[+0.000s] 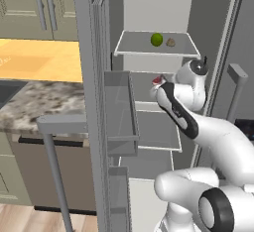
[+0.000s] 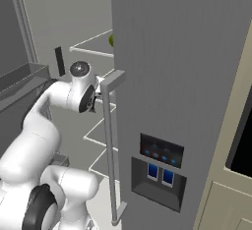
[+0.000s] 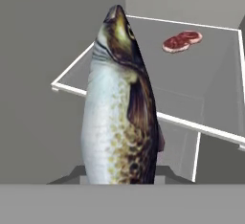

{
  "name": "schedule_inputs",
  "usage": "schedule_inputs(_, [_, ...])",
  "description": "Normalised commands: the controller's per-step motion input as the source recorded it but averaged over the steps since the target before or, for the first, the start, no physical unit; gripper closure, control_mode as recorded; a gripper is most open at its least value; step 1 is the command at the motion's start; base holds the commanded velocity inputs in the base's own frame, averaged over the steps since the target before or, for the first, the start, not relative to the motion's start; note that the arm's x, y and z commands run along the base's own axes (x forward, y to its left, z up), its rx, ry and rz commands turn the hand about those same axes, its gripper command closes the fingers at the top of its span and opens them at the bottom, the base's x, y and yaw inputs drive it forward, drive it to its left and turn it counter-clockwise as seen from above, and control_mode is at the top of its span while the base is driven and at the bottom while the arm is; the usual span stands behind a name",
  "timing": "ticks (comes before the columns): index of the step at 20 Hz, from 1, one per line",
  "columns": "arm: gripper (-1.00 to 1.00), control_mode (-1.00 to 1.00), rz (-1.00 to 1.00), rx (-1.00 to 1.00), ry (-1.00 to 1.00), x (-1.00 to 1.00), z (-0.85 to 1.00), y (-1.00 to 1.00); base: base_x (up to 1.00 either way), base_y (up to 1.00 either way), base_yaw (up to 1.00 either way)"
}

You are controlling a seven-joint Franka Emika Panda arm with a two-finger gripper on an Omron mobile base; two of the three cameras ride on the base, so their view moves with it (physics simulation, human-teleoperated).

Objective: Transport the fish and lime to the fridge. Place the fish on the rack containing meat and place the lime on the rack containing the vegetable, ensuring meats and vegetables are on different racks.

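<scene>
Fish (image 3: 122, 108) nearest the lens in the hand view: speckled brown back, pale belly, head pointing away toward the shelf ahead, tail end down between the fingertips. The fingertips themselves are mostly hidden behind the body, but the jaws appear held well apart by the thick body of the fish, wide gap. Beyond it lies the rack containing meat (image 3: 158, 74), with the meat (image 3: 182, 41) resting toward its far corner. Lime (image 1: 157, 39) already sits on the rack containing the vegetable (image 1: 149, 52), just beside the vegetable (image 1: 170, 42). So the remaining step, as I judge it, is placing the fish. To do it well: carry the fish forward past the pale front edge until its body is over bare shelf, lower until the belly rests, then release (short of the meat, so nothing gets pushed). Releasing too near the front edge risks it tipping off. Arm pose from the left base view: elbow bent, forearm reaching up and into the open fridge (image 1: 213, 37), wrist at second-shelf height, gripper (image 1: 159, 81) just in front of the shelf.
</scene>
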Motion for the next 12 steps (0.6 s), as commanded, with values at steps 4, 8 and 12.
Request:
schedule_inputs(4, [1.00,-1.00,-0.06,0.00,0.00,0.72,-0.14,0.00,0.00,0.00,0.00])
schedule_inputs(8, [1.00,-1.00,-0.02,0.00,0.00,0.79,-0.02,0.00,0.00,0.00,0.00])
schedule_inputs(12, [1.00,-1.00,-0.01,0.00,0.02,0.65,-0.08,0.00,0.00,0.00,0.00])
